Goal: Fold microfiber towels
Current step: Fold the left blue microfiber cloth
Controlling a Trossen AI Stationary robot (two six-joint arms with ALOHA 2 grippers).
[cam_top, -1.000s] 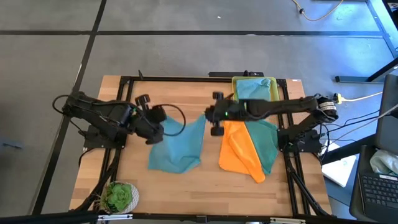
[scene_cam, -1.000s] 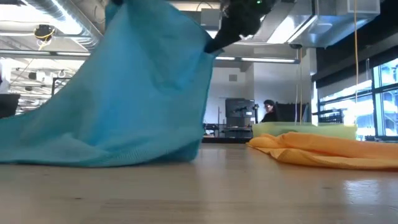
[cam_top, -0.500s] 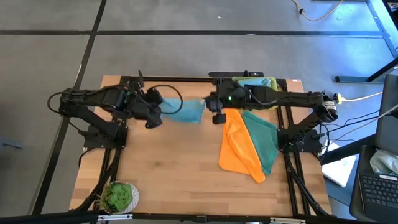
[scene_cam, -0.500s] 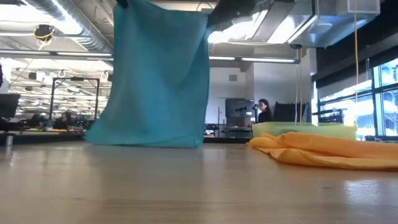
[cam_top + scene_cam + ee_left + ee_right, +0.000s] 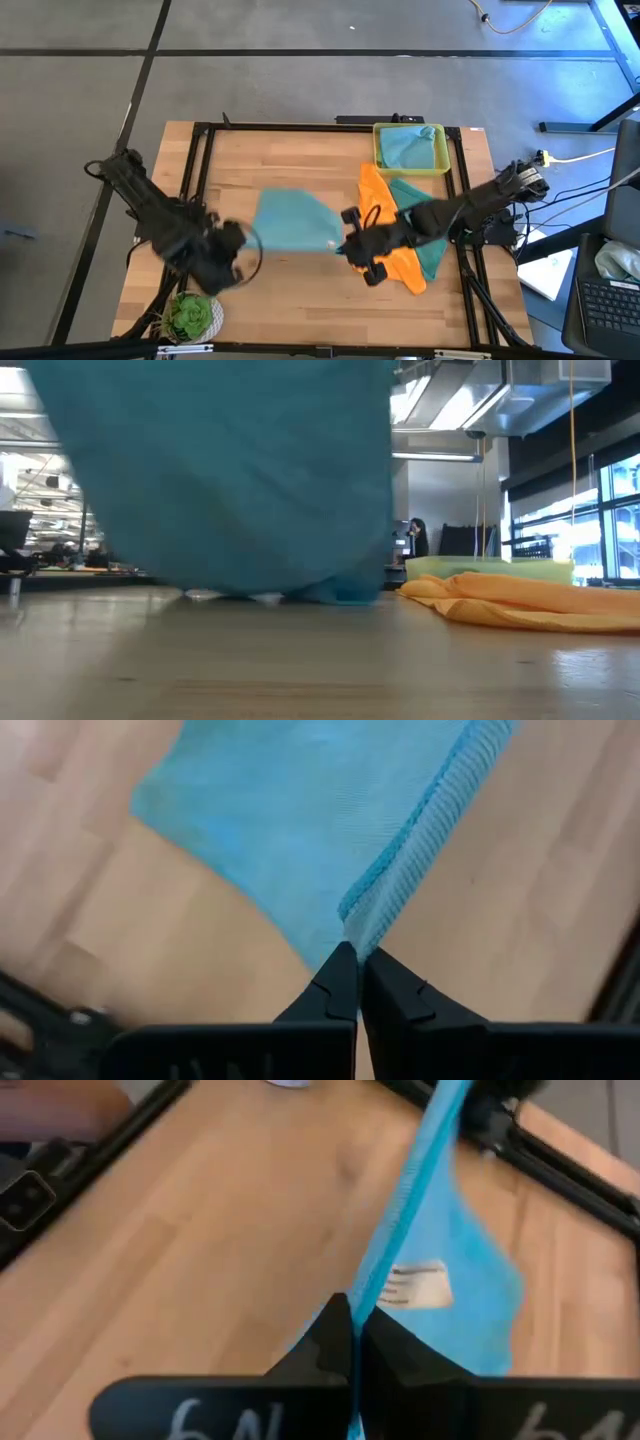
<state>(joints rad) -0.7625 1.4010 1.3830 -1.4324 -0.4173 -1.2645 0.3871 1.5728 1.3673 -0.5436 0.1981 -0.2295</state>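
A light blue towel [image 5: 292, 220] hangs stretched between my two grippers over the middle of the table. It fills the upper left of the low view [image 5: 230, 470], where its lower edge [image 5: 300, 596] reaches the tabletop. My left gripper [image 5: 238, 247] is shut on its near-left corner. My right gripper [image 5: 347, 245] is shut on its near-right corner, close to a white tag [image 5: 415, 1285]. An orange towel [image 5: 384, 222] lies crumpled on a teal towel [image 5: 425, 205] at the right. Another light blue towel [image 5: 408, 150] lies in the yellow tray. My left gripper pinches a corner of the light blue towel [image 5: 352, 932] between its two shut fingers. The cloth runs away from the fingertips, with a ribbed hem along one side. The held corner is clear of the table. My right gripper pinches the towel's hem [image 5: 362, 1302] between its two shut fingers, next to the white tag. The hem runs taut and straight away from the fingertips. The held corner is clear of the table.
The yellow tray [image 5: 440, 165] stands at the far right of the table. A small green plant [image 5: 192, 315] sits at the near left corner. Black frame rails [image 5: 200, 160] run along the table's sides. Bare wood shows at the near middle [image 5: 300, 300].
Both grippers have lifted the light blue towel off the table to the far side, where it hung flat. They have then swung it toward the near edge. The left gripper is lower now and the towel's free lower edge meets the tabletop.
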